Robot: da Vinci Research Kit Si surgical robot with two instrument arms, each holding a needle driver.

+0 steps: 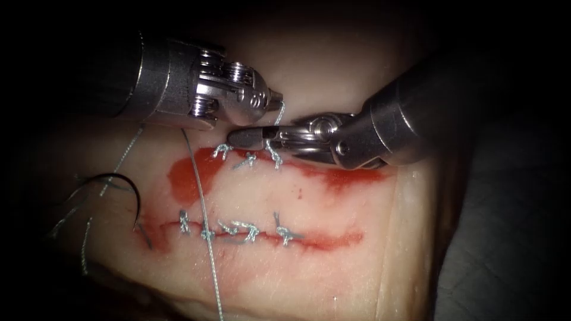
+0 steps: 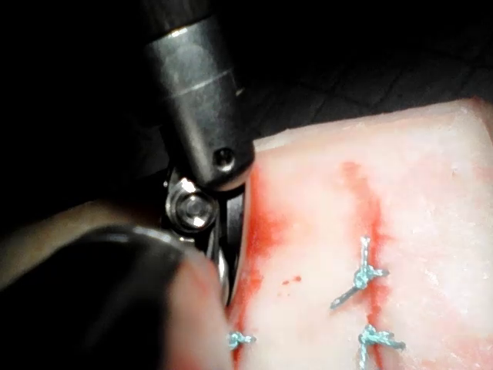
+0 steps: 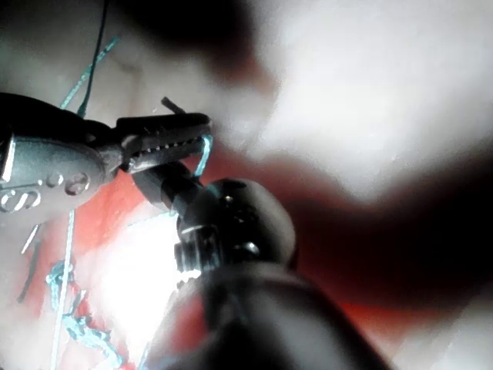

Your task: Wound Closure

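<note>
The needle lies free at the far left of the tissue, its tip at the left end of the lower cut, with thread trailing across the lower knotted row and the red fluid. My left tool reaches in from the upper left and pinches a short thread end. My right tool lies low from the right, jaws closed around that same strand above the upper cut.
</note>
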